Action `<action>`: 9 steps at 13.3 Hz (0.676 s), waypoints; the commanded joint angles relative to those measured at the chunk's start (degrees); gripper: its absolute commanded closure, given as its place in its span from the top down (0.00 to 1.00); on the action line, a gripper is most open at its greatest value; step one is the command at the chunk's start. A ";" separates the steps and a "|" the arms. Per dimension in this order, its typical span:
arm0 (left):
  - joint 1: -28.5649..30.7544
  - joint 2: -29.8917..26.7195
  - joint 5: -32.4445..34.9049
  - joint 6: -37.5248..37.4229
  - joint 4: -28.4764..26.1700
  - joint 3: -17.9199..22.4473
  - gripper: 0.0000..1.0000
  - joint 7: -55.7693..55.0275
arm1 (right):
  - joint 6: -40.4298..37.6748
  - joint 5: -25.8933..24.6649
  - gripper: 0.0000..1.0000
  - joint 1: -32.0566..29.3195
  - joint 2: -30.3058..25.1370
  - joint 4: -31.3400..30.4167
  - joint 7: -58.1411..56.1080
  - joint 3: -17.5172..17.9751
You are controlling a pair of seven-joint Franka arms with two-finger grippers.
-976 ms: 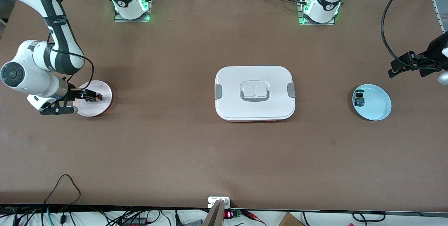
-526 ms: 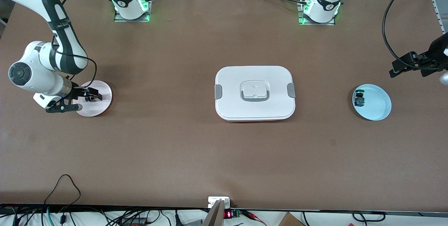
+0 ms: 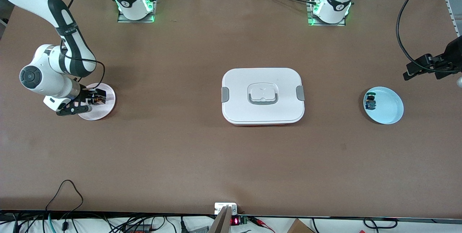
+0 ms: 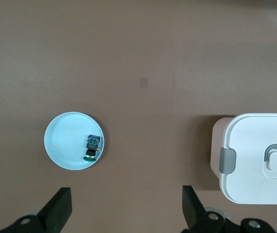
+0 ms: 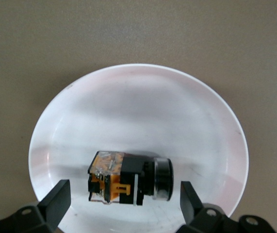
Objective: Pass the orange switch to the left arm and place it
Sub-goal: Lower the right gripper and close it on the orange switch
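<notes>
The orange switch [image 3: 98,100] lies on its side on a small pinkish-white plate [image 3: 107,106] toward the right arm's end of the table. My right gripper [image 3: 94,100] is low over that plate, open. In the right wrist view the fingers flank the switch [image 5: 127,182] with gaps on both sides, over the plate [image 5: 138,111]; the right gripper [image 5: 123,200] holds nothing. The white lidded box [image 3: 262,81] stands mid-table. My left gripper [image 3: 411,70] waits open and empty in the air at the left arm's end; its wrist view [image 4: 126,209] looks down on a light blue plate and the box.
A light blue plate [image 3: 389,107] with a small blue, green-capped component [image 3: 370,102] sits toward the left arm's end; the left wrist view shows the plate [image 4: 63,145], the component [image 4: 92,145] and the box [image 4: 259,160]. Cables hang at the table's near edge.
The right arm's wrist and elbow have swung toward the box and the gripper has come steeper over the plate, around the switch. The left gripper has barely shifted.
</notes>
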 commanded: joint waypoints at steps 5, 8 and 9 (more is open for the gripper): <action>0.43 0.73 -1.04 -0.41 1.78 -0.46 1.00 1.39 | 3.02 -0.96 1.00 -0.84 1.59 -0.57 -6.47 0.60; 0.52 0.73 -1.04 -0.41 1.78 -0.46 1.00 1.39 | 3.29 -0.78 1.00 -0.93 1.85 -0.57 -7.12 0.60; 0.43 0.73 -1.04 -0.41 1.87 -0.46 1.00 1.39 | 3.29 -0.35 1.00 -0.93 1.94 -0.57 -7.03 0.60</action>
